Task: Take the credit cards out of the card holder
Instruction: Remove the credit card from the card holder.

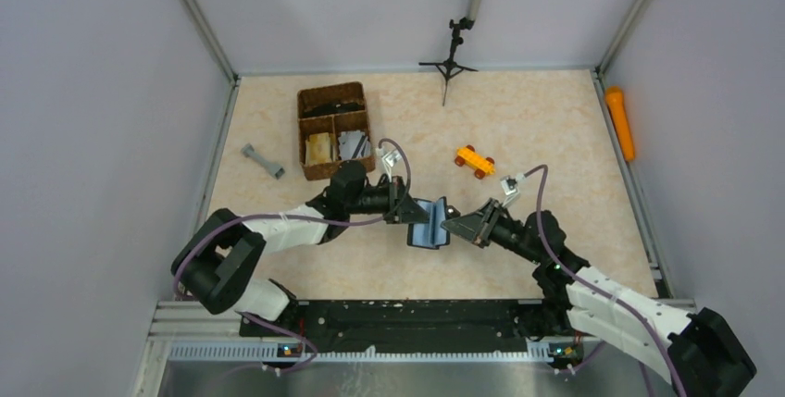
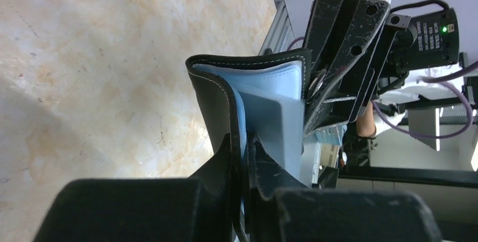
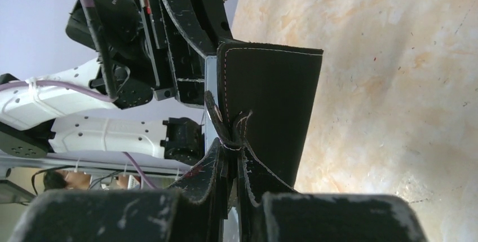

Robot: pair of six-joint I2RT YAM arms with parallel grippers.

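Note:
The card holder (image 1: pixel 429 224) is a small black folding wallet with a grey-blue inside, held open above the table between both arms. My left gripper (image 1: pixel 407 206) is shut on its left flap; the left wrist view shows the flap (image 2: pixel 225 106) pinched between my fingers, blue lining facing the other arm. My right gripper (image 1: pixel 452 225) is shut on the right flap; the right wrist view shows the black outer side (image 3: pixel 270 106) and the snap strap (image 3: pixel 217 119) at my fingertips. No card shows clearly.
A brown wicker divided basket (image 1: pixel 335 129) stands at the back left, a grey part (image 1: pixel 263 161) to its left. A yellow toy car (image 1: pixel 474 160) lies right of centre. A black tripod (image 1: pixel 450 62) stands at the back, an orange cylinder (image 1: pixel 620 121) beyond the right edge.

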